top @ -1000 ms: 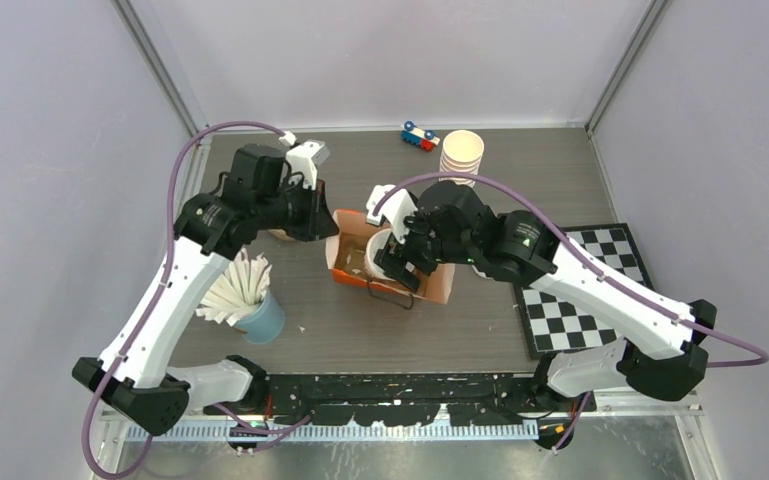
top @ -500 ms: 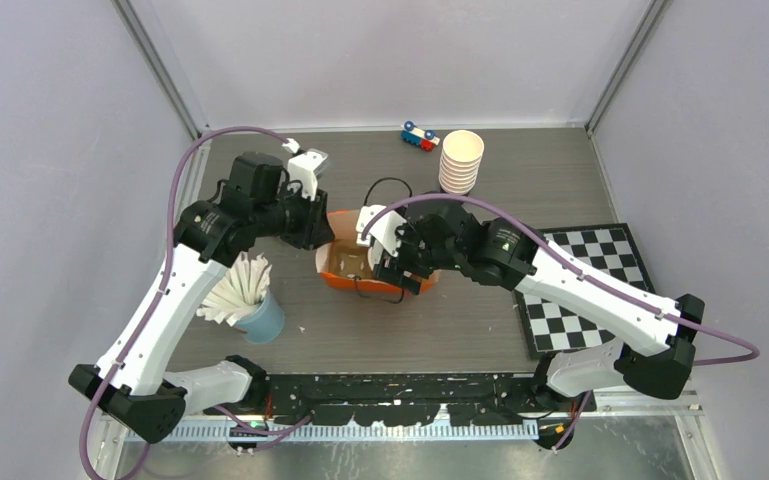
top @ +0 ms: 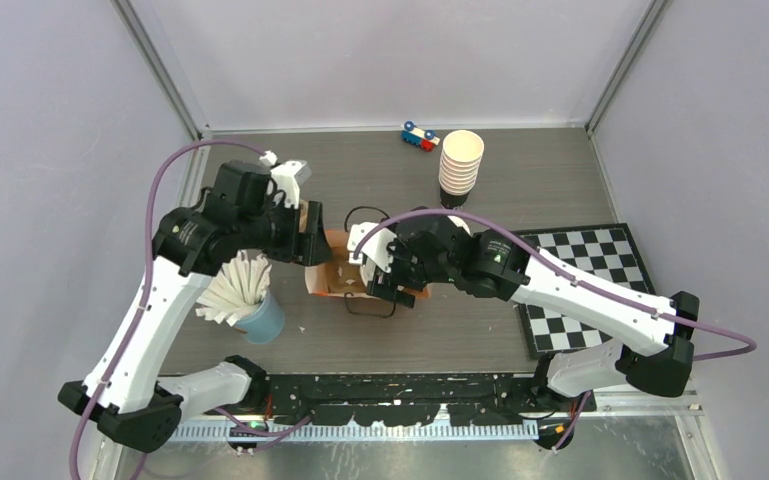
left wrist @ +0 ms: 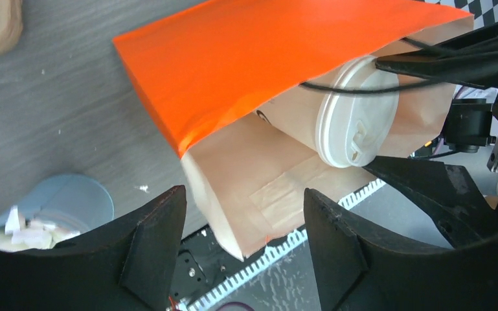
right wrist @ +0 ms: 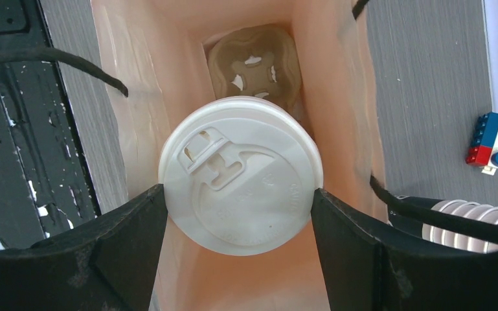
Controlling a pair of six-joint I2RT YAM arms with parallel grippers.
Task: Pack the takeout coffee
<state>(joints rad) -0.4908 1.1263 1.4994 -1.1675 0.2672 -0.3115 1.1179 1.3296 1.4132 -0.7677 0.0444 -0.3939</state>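
Takeout coffee (right wrist: 239, 172), a small white paper cup with a round white plastic lid, is grasped by the right end effector (right wrist: 236, 194). Both of its black fingers press the lid's rim from opposite sides. The cup hangs inside the mouth of the orange paper bag with a kraft-brown lining (right wrist: 337, 97), above a brown moulded-pulp cup carrier (right wrist: 252, 65) at the bag's bottom.

From the left wrist, the takeout coffee shows lid-first through the bag's opening, and a thin black cord handle (left wrist: 350, 87) crosses the lid. The left end effector (left wrist: 243, 220) is released. Its fingers are spread wide, and the bag's lower corner lies between them, not clamped.

From above, the bag sits on the grey wood-grain counter (top: 540, 170) between the two arms. A blue cup of white paper sticks (top: 260, 318) stands near the left arm. At the far edge are a tall stack of nested lidless cups (top: 460, 165) and a blue-and-red toy car (top: 419, 136). A black-and-white checkerboard (top: 580, 290) lies to the right.
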